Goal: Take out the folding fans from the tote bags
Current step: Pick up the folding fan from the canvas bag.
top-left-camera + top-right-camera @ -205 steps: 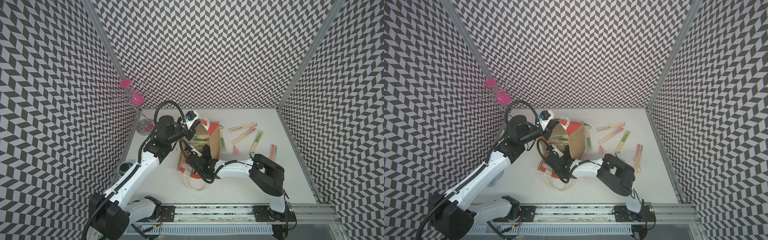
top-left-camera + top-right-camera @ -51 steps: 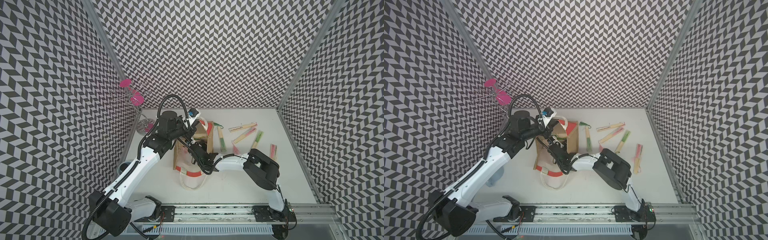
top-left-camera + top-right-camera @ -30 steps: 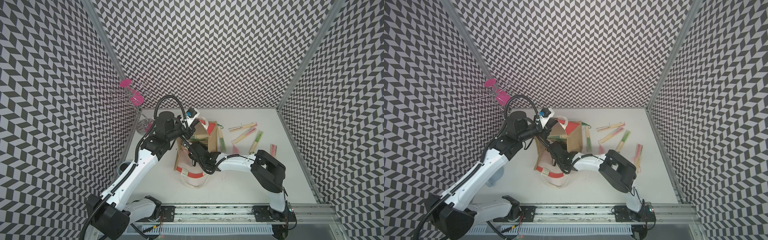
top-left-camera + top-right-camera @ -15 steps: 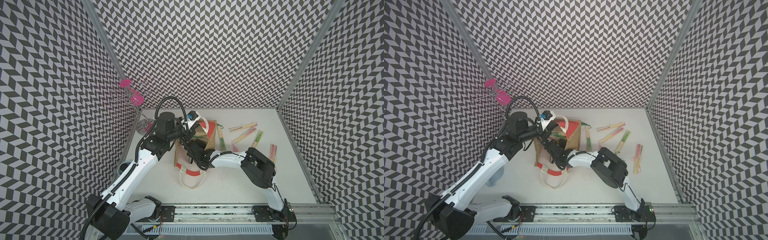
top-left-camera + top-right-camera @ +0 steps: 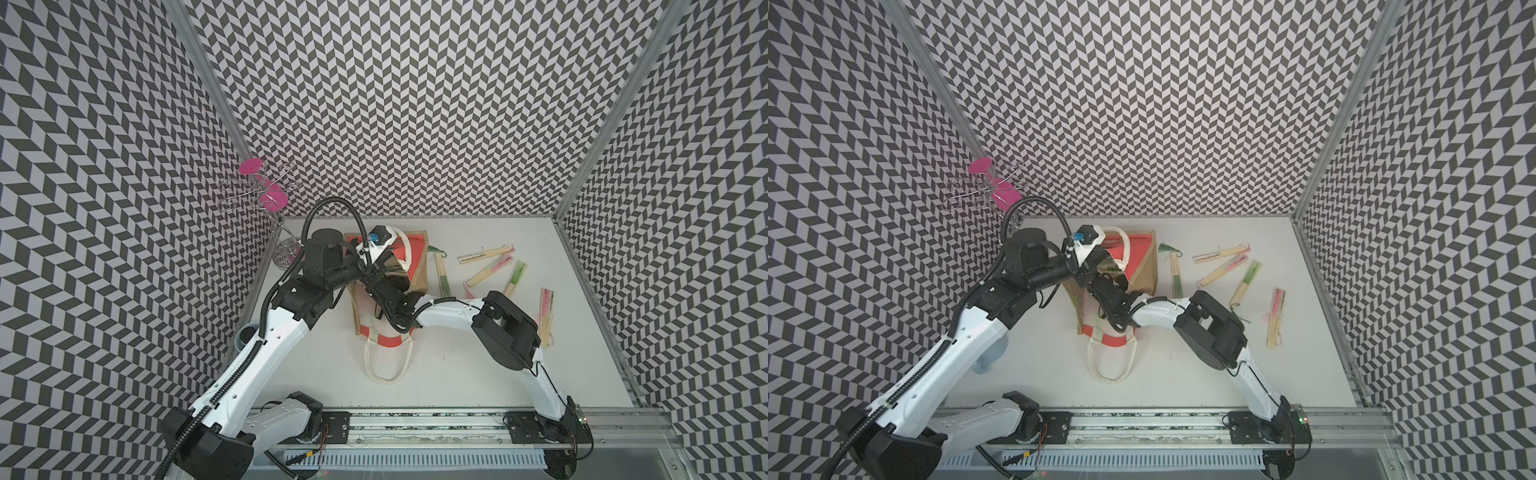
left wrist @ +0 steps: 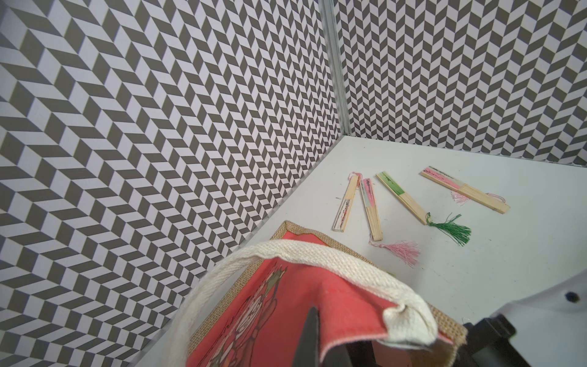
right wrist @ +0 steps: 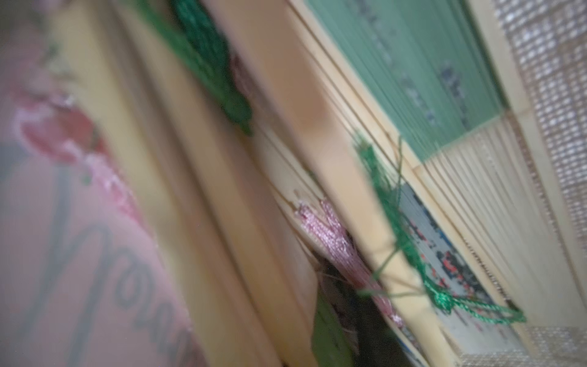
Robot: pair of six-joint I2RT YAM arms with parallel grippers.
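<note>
Overhead, in both top views, the tote bag sits near the middle of the white table, with one rope handle looped out at its 6 o'clock. Several folding fans lie loose on the table at the bag's 3 o'clock. A wire stand with pink discs stands at its 10 o'clock. The left gripper is at the bag's upper rim. The right gripper reaches down into the mouth, and its jaws are hidden by the bag, so I cannot tell whether they are clenched or released.

From the left wrist, a dark finger is pressed against the bag's red panel beside the other rope handle. The left gripper is clenched, apparently on that rim. Four fans rest on the table beyond the bag, well apart from it.

From the right wrist, the blurred close-up is filled with more fans packed side by side inside the bag. A pink tassel and a green cord are tucked among them, and jute weave runs along one edge.
</note>
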